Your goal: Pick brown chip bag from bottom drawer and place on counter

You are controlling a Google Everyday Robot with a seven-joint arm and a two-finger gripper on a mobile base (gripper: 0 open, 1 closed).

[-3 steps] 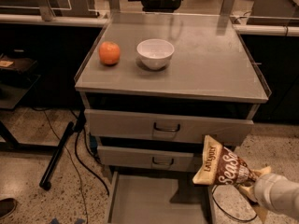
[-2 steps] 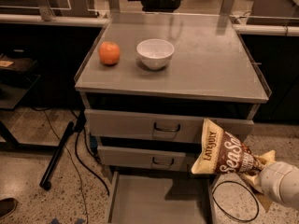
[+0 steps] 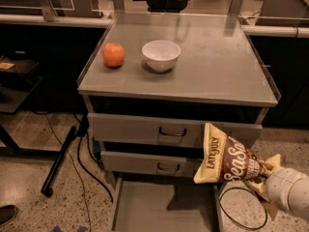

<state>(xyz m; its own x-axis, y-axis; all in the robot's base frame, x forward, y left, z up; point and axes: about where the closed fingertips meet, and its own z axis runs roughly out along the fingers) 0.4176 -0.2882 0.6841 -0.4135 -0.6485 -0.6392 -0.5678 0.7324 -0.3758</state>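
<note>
Camera view: at lower right, the white gripper (image 3: 267, 176) clamps the crinkly brown chip bag (image 3: 231, 162) aloft above the right side of the open grey bottom drawer (image 3: 159, 208). The smooth grey metal counter (image 3: 217, 69) bears a round orange fruit (image 3: 114, 54) and a white ceramic bowl (image 3: 161, 55); speckled floor (image 3: 29, 178) surrounds.

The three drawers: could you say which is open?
Bottom drawer, pulled out; both handled ones are shut. The gripper, lower right, holds the brown chip bag.

Lower-right gripper (image 3: 265, 179) partly behind brown chip bag (image 3: 231, 161)

A lab: metal drawer cabinet (image 3: 140, 128), workbenches (image 3: 48, 19) behind, speckled floor (image 3: 29, 178); jaws at lower right.
</note>
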